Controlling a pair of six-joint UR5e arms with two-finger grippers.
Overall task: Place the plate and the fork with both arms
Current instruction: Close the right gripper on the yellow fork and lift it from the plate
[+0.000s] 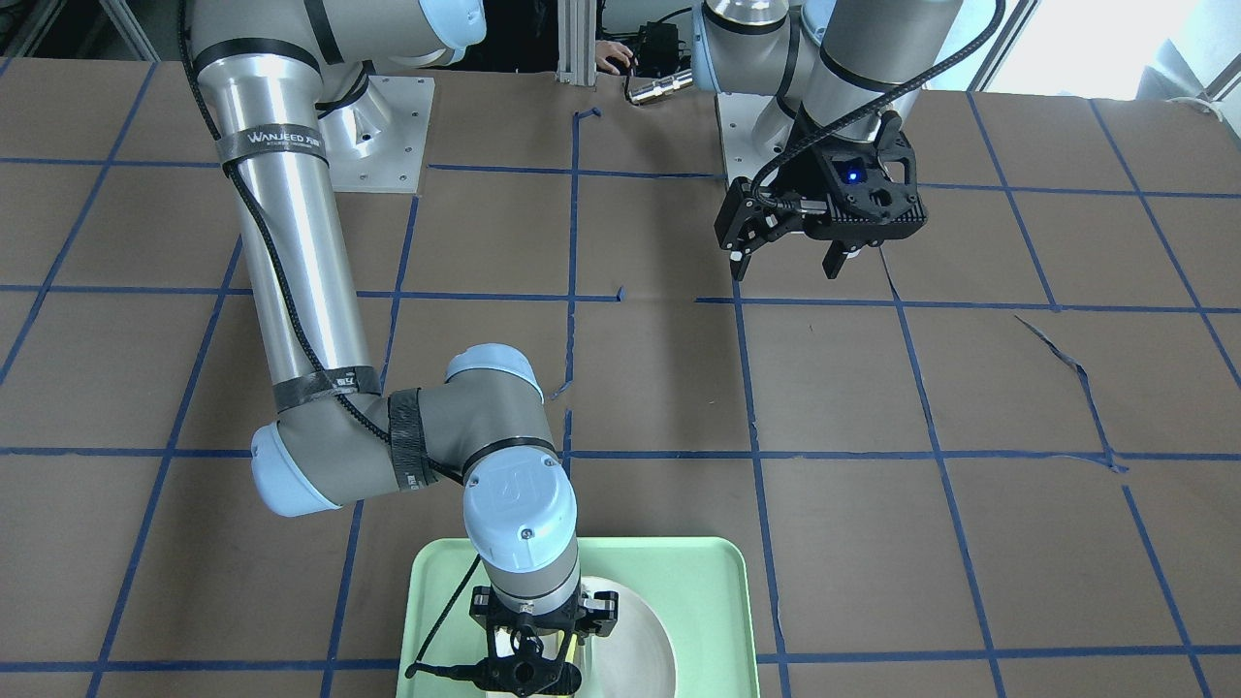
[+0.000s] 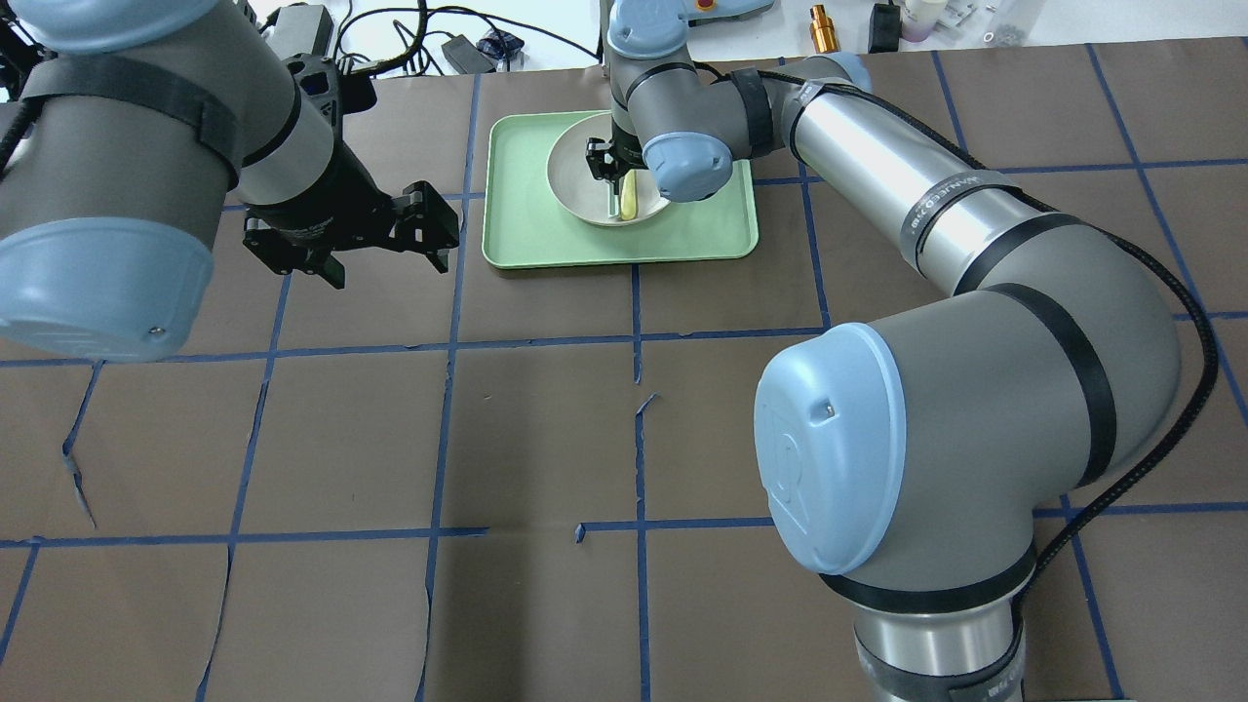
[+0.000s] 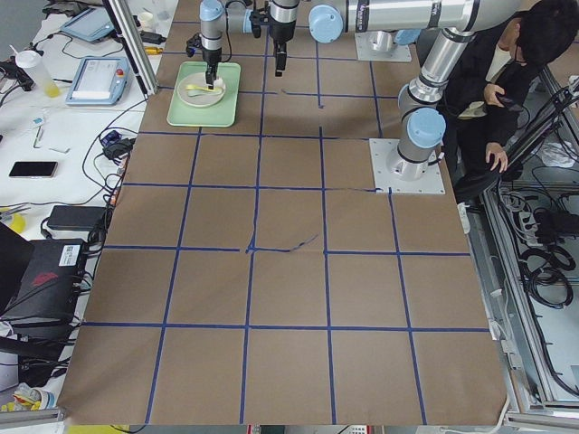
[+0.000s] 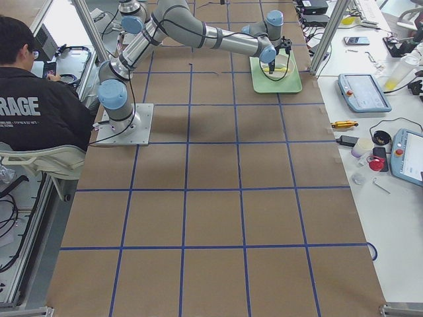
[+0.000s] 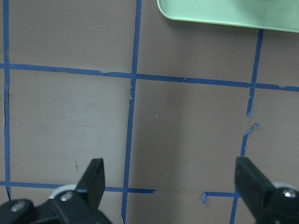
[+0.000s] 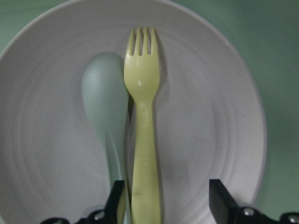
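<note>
The off-white plate (image 6: 210, 116) lies in the mint-green tray (image 2: 682, 234) at the table's far side. The pale-yellow fork (image 6: 142, 116) lies in the plate, tines pointing away from the gripper, right beside a grey-green spoon (image 6: 103, 102). My right gripper (image 6: 166, 200) is open and low over the plate, its fingers on either side of the fork's handle end; the left finger stands at the spoon's handle. In the overhead view the right gripper (image 2: 611, 195) covers part of the plate (image 2: 575, 180). My left gripper (image 5: 173, 179) is open and empty above bare table, left of the tray.
The table is brown with a blue tape grid and some torn tape ends. The tray's near edge (image 5: 224, 14) shows at the top of the left wrist view. The right arm's long forearm (image 2: 926, 195) stretches across the table's right half. Cables and tools lie beyond the far edge.
</note>
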